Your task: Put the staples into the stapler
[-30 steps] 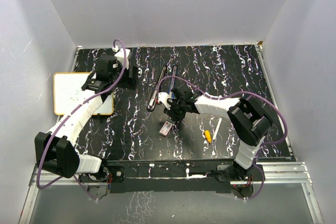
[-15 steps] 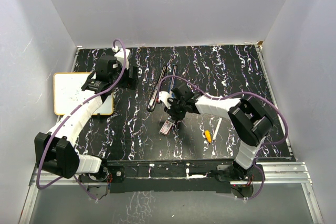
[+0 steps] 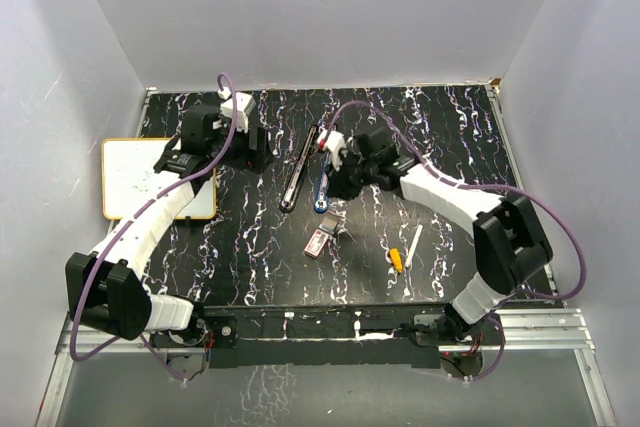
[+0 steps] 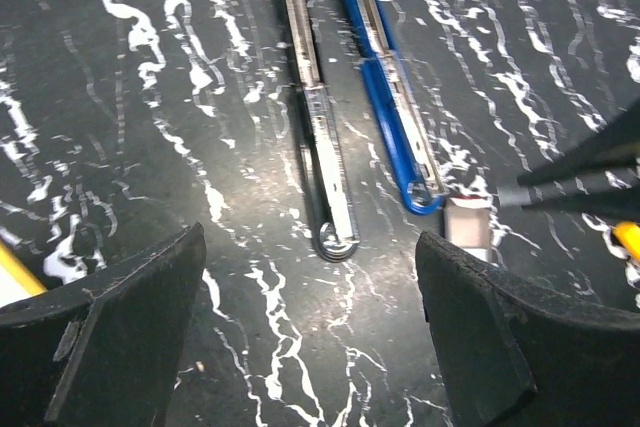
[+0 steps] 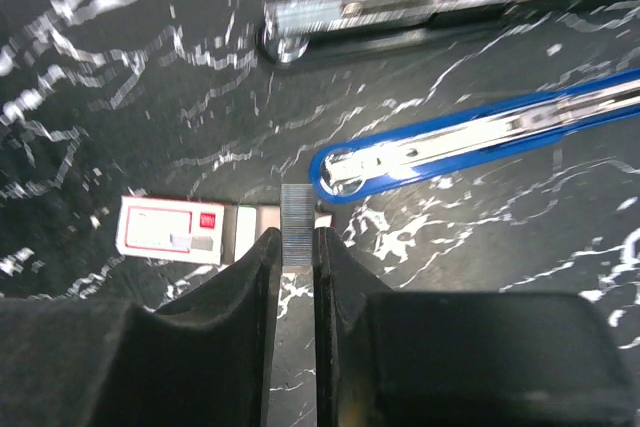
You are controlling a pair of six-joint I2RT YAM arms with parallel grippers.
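My right gripper (image 5: pixel 297 237) is shut on a short grey strip of staples (image 5: pixel 297 217). It hovers just off the rounded near end of the open blue stapler (image 5: pixel 480 132), which lies flat on the table (image 3: pixel 450 157). The red-and-white staples box (image 5: pixel 170 230) lies below and to the left, its tan tray slid out. From above, the right gripper (image 3: pixel 337 185) is over the blue stapler (image 3: pixel 321 192), with the box (image 3: pixel 318 242) nearer the arms. My left gripper (image 4: pixel 310 347) is open over bare table, short of a black stapler (image 4: pixel 322 162).
The black stapler (image 3: pixel 298 175) lies open alongside the blue one, on its left. A white pen and a separate yellow object lie right of the box. A yellow-edged whiteboard (image 3: pixel 140 177) sits at the left table edge, and grey walls close in three sides.
The right arm has risen from the box and swung away towards the blue stapler's near end, carrying the strip of staples. The left arm has barely moved.
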